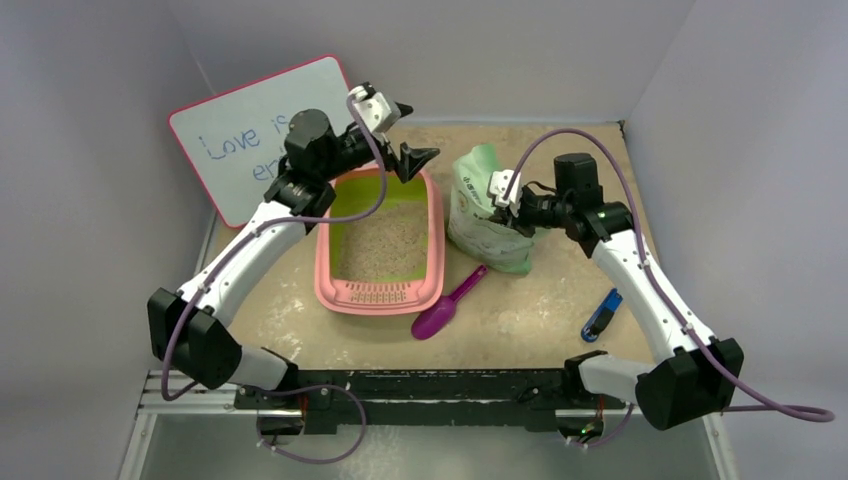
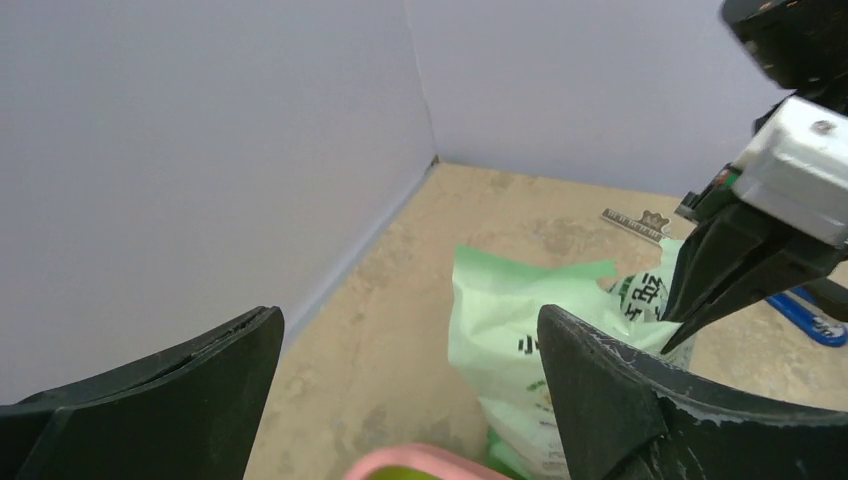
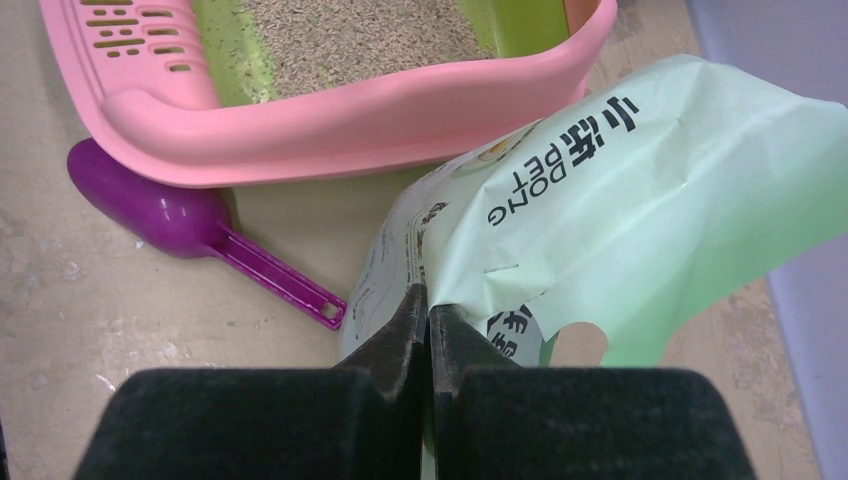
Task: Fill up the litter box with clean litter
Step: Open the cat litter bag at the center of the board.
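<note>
Two arms are extended over the table [image 1: 520,330]. Left arm: reaches forward and rightward from its near-left base with the elbow raised. The left gripper [image 1: 408,133] hangs above the far right corner of the litter box [image 1: 325,262], fingers [image 2: 180,400] spread to full width, with nothing between them and nothing touched. Right arm: rises from its near-right base, forearm angled far-left, wrist turned leftward to the pale green bag [image 1: 480,225]. The right gripper [image 3: 428,312] has its jaws pressed fully together, pinching the bag's upper edge; both wrist views show this. The bag stands upright just right of the litter box, beside its far half; whether the two touch cannot be told. The litter box lies mid-table, long axis near-to-far, slotted grille lip at the near end, lime-green inner wall showing, floor covered with beige granules [image 3: 350,35]. A purple scoop [image 1: 447,303] lies on the table by the box's near right corner, bowl toward the near side, handle pointing far-right toward the bag. A whiteboard [image 1: 250,130] leans at the far left behind the left arm. A small blue object [image 1: 601,315] lies near the right arm, well apart from the box.
</note>
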Motion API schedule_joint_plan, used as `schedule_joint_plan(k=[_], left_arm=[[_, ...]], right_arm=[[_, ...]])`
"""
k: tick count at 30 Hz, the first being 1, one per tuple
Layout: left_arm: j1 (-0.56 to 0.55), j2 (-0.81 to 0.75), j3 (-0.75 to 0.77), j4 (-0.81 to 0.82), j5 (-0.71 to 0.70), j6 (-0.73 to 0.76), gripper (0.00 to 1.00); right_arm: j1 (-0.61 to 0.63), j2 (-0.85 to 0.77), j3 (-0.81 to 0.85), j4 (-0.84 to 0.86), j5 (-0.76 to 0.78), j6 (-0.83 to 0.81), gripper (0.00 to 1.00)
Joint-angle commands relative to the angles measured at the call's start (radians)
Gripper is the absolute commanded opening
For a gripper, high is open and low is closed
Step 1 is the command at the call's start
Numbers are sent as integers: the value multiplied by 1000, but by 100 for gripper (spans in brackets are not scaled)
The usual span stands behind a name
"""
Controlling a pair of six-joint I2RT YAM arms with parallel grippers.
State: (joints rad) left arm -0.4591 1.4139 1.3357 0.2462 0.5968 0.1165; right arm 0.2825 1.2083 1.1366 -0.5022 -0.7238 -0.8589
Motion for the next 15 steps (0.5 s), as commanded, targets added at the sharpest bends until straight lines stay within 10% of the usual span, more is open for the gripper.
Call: schedule_joint_plan(k=[1, 15], left_arm=[[11, 53, 40, -192, -68, -129, 99], [-27, 377, 254, -389, 284, -68, 96]], right_arm=[[2, -53, 8, 61, -51, 6, 0], [2, -63, -3, 57, -53, 1, 0]])
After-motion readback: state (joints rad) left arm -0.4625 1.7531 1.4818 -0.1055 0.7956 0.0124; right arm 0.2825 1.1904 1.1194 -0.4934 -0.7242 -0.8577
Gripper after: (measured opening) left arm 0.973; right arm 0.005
